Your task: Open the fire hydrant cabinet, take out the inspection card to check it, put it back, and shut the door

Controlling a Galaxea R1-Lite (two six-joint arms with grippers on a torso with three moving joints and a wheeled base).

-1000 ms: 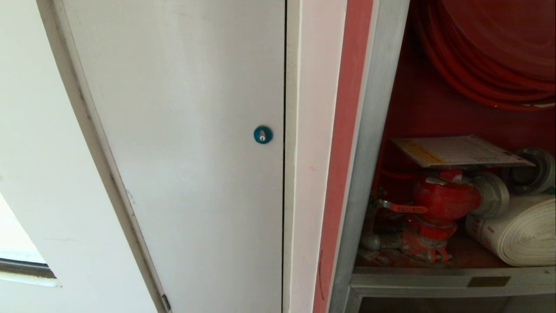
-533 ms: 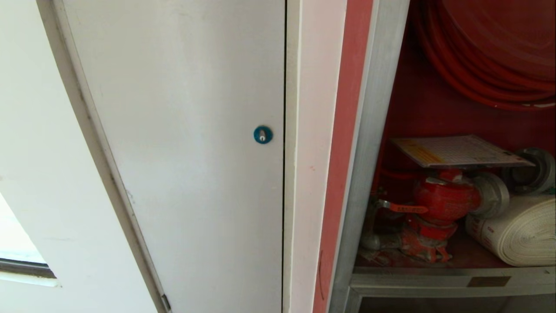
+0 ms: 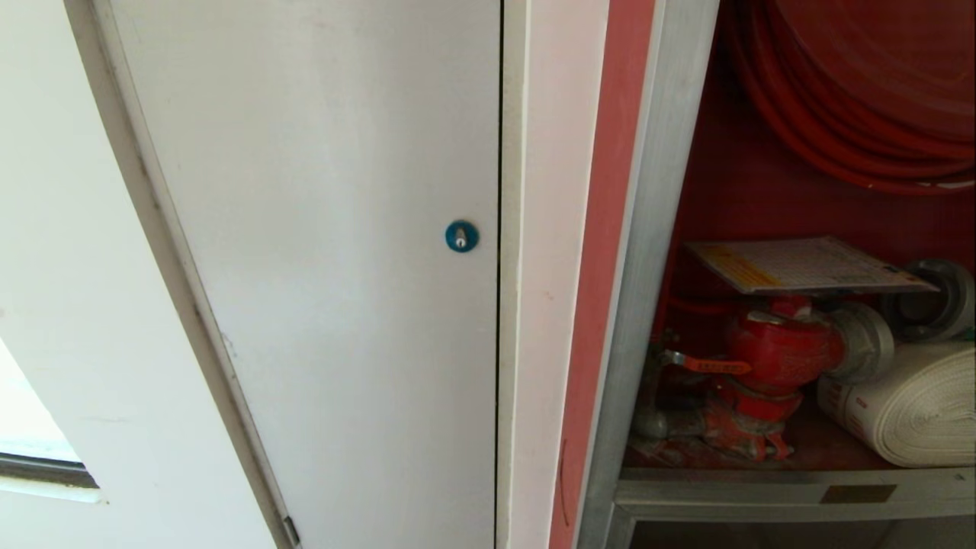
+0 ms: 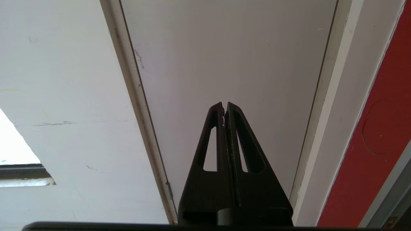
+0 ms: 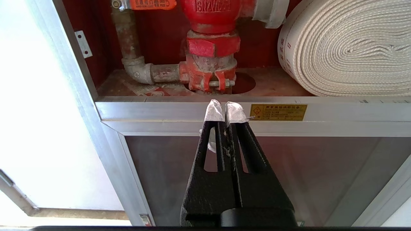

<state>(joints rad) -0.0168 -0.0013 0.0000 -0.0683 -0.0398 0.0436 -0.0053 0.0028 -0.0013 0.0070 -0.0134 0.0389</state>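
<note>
head view: the fire hydrant cabinet point(image 3: 656, 229) stands open, red inside, the inspection card point(image 3: 801, 265) lying flat atop the red valve point(image 3: 778, 351), beside the white rolled hose point(image 3: 907, 408)

left wrist view: left gripper point(image 4: 225, 106) facing the grey-white panel door point(image 4: 224, 57), jaws pressed together, empty

right wrist view: right gripper point(image 5: 224, 107) with white-wrapped tips before the cabinet's lower frame, jaws together, holding nothing

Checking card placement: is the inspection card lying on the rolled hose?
No, the card lies flat on the red valve, beside the hose.

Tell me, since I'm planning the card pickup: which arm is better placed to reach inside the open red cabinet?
Probably right: the right gripper faces the red valve; the left gripper faces the grey-white panel door.
</note>
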